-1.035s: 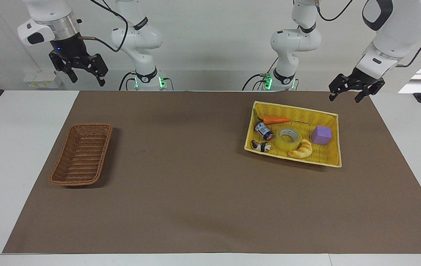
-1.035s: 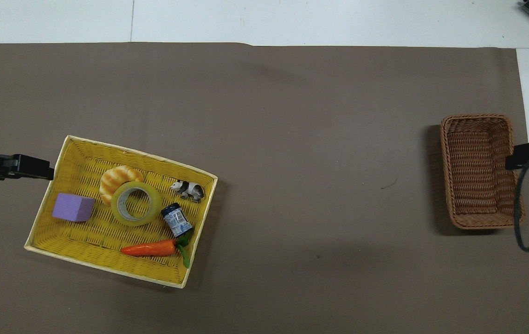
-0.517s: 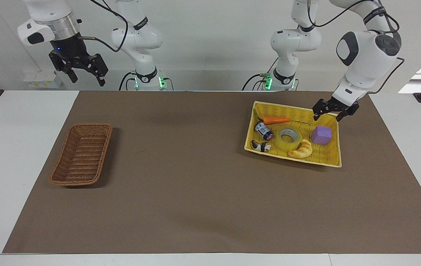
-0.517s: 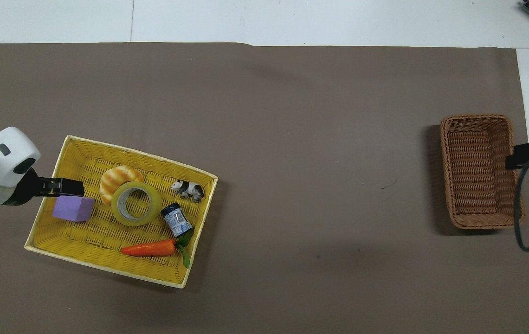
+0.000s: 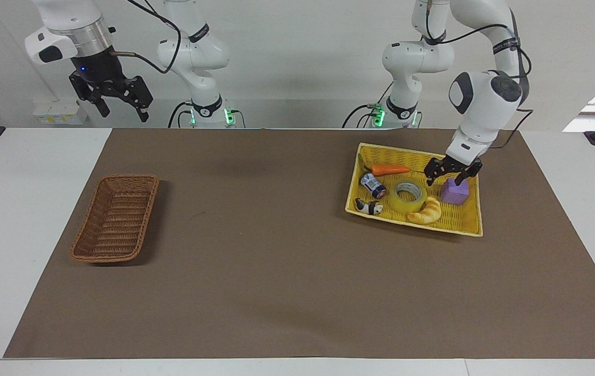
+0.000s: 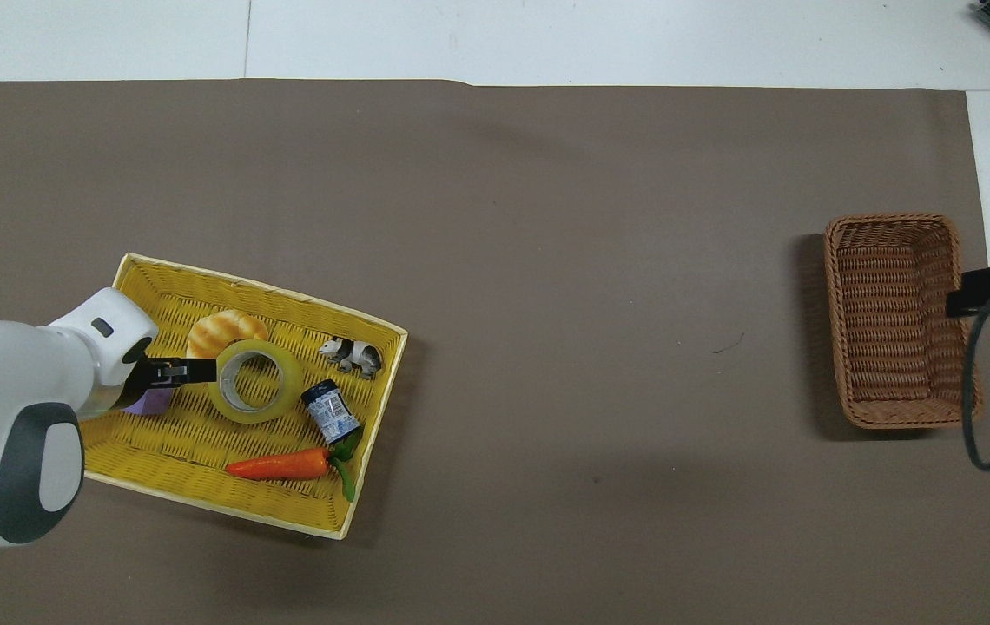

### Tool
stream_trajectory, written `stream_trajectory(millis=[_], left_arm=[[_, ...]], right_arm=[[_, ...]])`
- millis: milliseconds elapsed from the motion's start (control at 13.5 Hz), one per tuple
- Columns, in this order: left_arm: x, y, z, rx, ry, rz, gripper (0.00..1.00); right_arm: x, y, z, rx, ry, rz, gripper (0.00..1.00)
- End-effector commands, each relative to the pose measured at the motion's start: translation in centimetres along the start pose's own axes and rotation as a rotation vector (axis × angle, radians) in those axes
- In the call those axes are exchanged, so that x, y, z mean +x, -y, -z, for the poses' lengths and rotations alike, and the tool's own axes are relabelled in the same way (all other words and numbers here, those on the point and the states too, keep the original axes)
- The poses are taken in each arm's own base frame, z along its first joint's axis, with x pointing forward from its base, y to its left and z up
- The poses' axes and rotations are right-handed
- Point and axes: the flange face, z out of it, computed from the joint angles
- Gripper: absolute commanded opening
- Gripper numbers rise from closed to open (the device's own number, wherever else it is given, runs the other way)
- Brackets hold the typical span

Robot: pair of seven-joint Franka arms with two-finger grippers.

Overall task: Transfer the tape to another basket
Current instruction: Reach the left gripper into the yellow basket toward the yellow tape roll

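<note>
The left gripper [image 5: 447, 181] hangs with its jaws spread wide and empty inside the large bright yellow woven basket [image 5: 468, 225], over the gap between the purple foam cube [image 5: 455, 194] and the wide roll of translucent yellow packing tape [image 5: 407, 195]. That roll lies flat mid-basket showing its pale core, touching the golden croissant [image 5: 427, 212], with the orange plastic carrot [image 5: 389, 169], small blue jar [image 5: 373, 185] and panda figurine [image 5: 369, 207] close around it. The right gripper [image 5: 120, 107] waits raised with jaws apart over its table end, where the small dark-brown wicker basket with sloped sides [image 5: 115, 218] stands on open brown matting [image 5: 256, 261].

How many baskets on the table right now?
2. The yellow basket sits toward the left arm's end, holding the tape; the brown basket sits toward the right arm's end. None looks hidden.
</note>
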Motion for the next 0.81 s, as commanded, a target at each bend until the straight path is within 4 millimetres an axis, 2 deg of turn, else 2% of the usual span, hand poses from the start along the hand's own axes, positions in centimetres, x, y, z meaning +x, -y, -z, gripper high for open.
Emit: stream_trajectory(millis=[0,148,222,296,370,443,517,591,739], left_arm=[[-1.4,-0.4,-0.6,0.004,-0.049,0.067,0.94],[-1.4,-2.0,-2.6,-0.002,-0.062,0.088,0.94],[-1.6,-2.8,-4.0,-0.004,-0.064,0.092,0.89],[-2.1,-3.1,-4.9,-0.006,-0.074,0.098,0.69],[-3.0,-3.3,-5.8,-0.006,-0.073,0.096,0.38],[-3.5,-3.2,-6.0,-0.004,-0.065,0.093,0.26],[-3.6,-3.1,-6.2,-0.002,-0.053,0.09,0.06],[-3.6,-3.2,-6.1,0.001,-0.043,0.081,0.0],[-3.2,-3.3,-5.9,0.004,-0.025,0.08,0.0]], right_arm=[[0.0,-0.1,0.3,0.006,-0.002,0.015,1.0],[0.0,-0.1,0.3,0.006,-0.002,0.015,1.0],[0.0,-0.1,0.3,0.006,-0.002,0.015,1.0],[0.0,-0.1,0.3,0.006,-0.002,0.015,1.0],[0.0,-0.1,0.3,0.006,-0.002,0.015,1.0],[0.0,-0.1,0.3,0.006,-0.002,0.015,1.0],[0.0,-0.1,0.3,0.006,-0.002,0.015,1.0],[0.0,-0.1,0.3,0.006,-0.002,0.015,1.0],[-0.1,-0.1,0.4,0.006,-0.004,0.015,1.0]])
